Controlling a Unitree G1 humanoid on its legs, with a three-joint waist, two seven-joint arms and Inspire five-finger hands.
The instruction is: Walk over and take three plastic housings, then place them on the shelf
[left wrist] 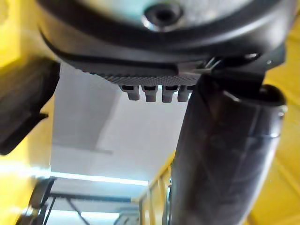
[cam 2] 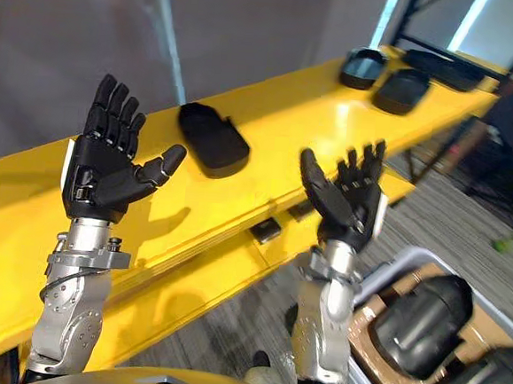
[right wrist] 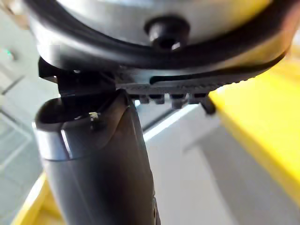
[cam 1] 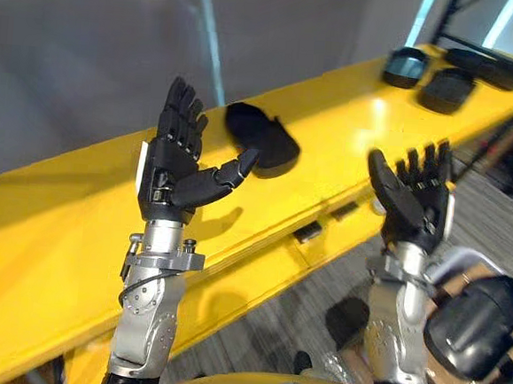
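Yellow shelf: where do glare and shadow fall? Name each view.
Left eye view: pale glare on the yellow shelf right of the nearest plastic housing. Right eye view: the left hand casts a shadow on it beneath its thumb.

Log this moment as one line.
left hand: open, empty, raised | right hand: open, empty, raised | one housing on yellow shelf near left hand | more housings at far right end
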